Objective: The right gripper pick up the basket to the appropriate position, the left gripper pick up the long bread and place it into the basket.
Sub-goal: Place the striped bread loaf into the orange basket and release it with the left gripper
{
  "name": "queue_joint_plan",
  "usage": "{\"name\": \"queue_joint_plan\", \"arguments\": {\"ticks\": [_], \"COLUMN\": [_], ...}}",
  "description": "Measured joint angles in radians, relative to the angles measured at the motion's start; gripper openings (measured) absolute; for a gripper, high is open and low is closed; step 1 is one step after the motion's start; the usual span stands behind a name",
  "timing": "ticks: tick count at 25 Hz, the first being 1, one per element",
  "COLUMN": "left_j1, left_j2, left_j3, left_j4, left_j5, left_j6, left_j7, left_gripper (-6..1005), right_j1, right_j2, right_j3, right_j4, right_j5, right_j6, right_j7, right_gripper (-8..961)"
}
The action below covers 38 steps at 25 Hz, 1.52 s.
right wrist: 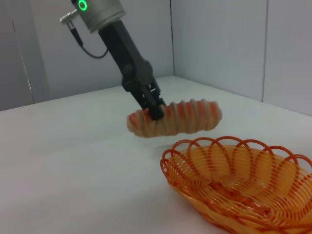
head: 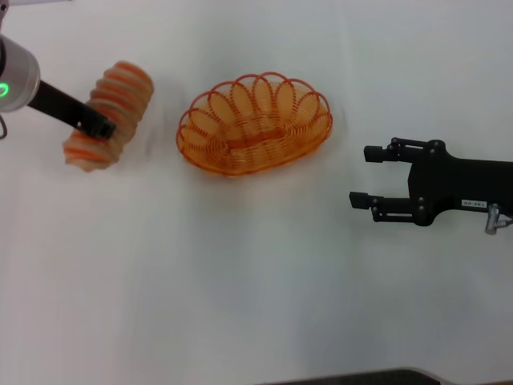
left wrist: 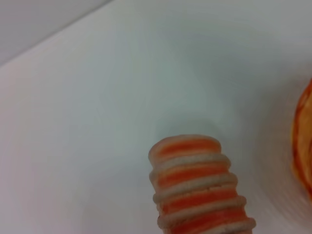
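Note:
The long bread (head: 112, 112), pale tan with orange ridges, is held in my left gripper (head: 100, 128) at the far left. In the right wrist view the bread (right wrist: 180, 117) hangs clear above the table, with the left gripper (right wrist: 153, 109) shut on it near one end. The bread's free end shows at the bottom of the left wrist view (left wrist: 195, 190). The orange wire basket (head: 256, 152) stands empty on the table, to the right of the bread. My right gripper (head: 360, 176) is open and empty, to the right of the basket and apart from it.
The white table (head: 240, 281) spreads bare in front of the basket and the arms. Grey walls (right wrist: 219, 44) rise behind the table. The basket's edge shows in the left wrist view (left wrist: 303, 146).

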<state>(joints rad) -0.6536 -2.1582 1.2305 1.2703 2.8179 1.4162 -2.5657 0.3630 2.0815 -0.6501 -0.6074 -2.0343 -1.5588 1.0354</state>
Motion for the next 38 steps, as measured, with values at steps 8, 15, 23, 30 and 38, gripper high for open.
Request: {"name": "queue_joint_plan", "arguments": {"ticks": [8,15,23,30,38], "left_j1": [-0.009,-0.012,-0.008,-0.004,0.004], "left_j2": [-0.003,-0.003,-0.007,-0.010,-0.012], "left_j3": [0.000,0.001,0.093,0.181,0.281], "left_j4": [0.070,0.127,0.125,0.107,0.060], "left_j5": [-0.117,-0.234,-0.331,-0.356,-0.368], "left_j6": [0.047,0.073,0.051,0.000,-0.097], "left_j7": [0.244,0.350,0.403,0.406,0.404], "left_gripper": [297,249,196,157,144], "right_j1": [0.006,0.005,0.006,0.005,0.002], "right_j2": [0.001,0.002,0.002,0.002,0.002], "right_j3": [-0.006,-0.008,-0.017,-0.024,-0.025], "right_j4": [0.000,0.001,0.014,0.014,0.015], "right_j5": [-0.001,-0.002,-0.003,-0.003,-0.003], "right_j6": [0.011,0.013,0.013,0.012,0.005], "right_j7": [0.000,0.000,-0.004,-0.001,-0.001], "right_gripper": [798,798,798,799,798]}}
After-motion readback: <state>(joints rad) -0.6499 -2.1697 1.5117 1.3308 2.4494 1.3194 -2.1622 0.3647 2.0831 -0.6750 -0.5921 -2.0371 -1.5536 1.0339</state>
